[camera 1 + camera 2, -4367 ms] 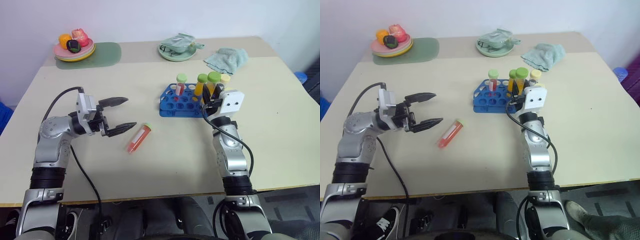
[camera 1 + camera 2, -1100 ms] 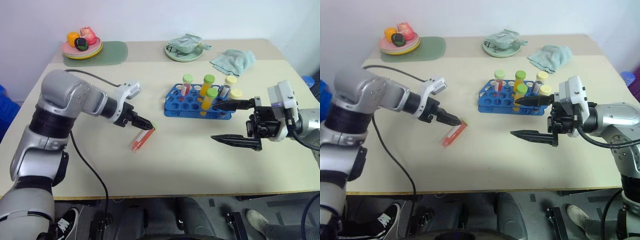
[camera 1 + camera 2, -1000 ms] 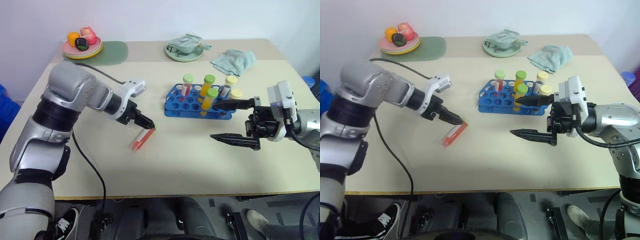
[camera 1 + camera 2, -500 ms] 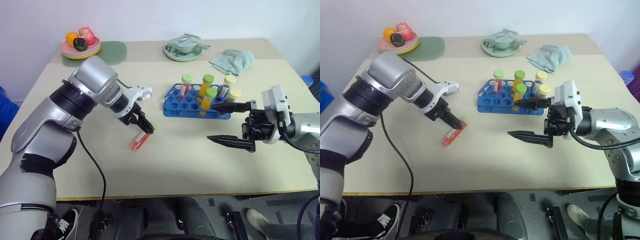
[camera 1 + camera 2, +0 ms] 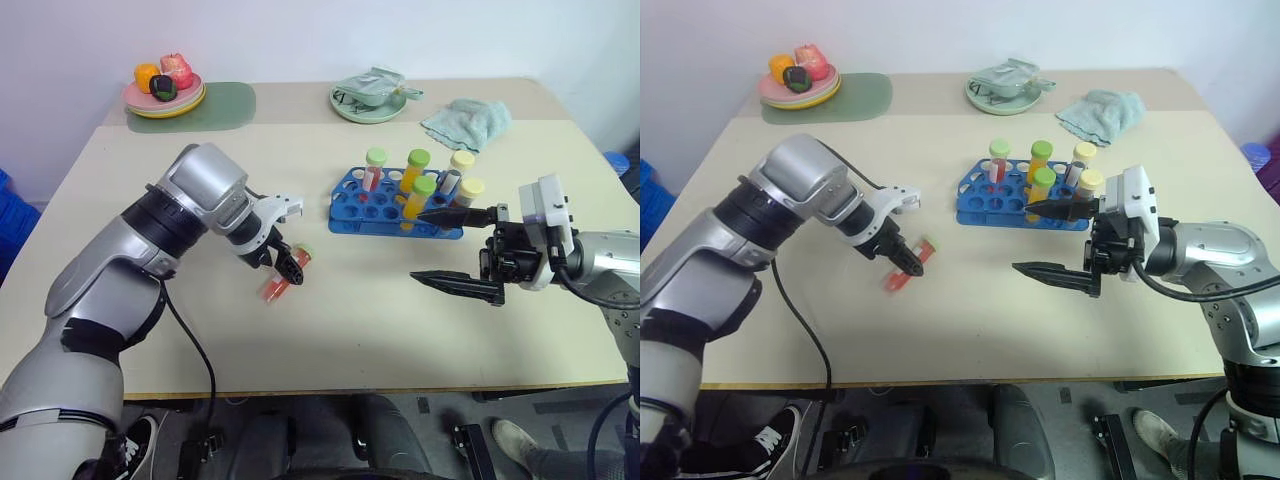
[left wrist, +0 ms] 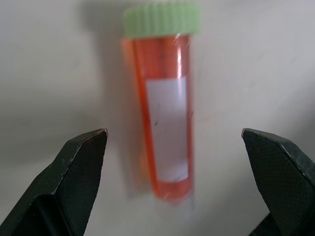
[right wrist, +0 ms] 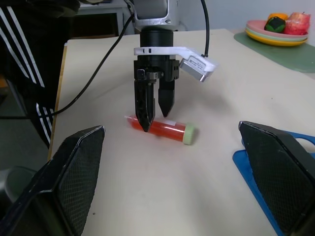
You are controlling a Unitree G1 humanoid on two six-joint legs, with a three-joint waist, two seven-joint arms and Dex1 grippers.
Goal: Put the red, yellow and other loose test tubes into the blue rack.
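where orange ribbed-cap tube (image 6: 165,123) lies, jaws straddle, seemingly untouching.

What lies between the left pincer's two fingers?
The loose orange tube lies on the table between the open left pincer's fingers, untouched, as the left wrist view shows.

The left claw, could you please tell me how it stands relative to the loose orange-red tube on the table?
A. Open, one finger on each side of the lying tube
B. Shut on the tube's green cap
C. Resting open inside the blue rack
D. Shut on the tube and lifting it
A: the left claw is open, its fingers straddling the orange-red tube, which lies flat on the table.
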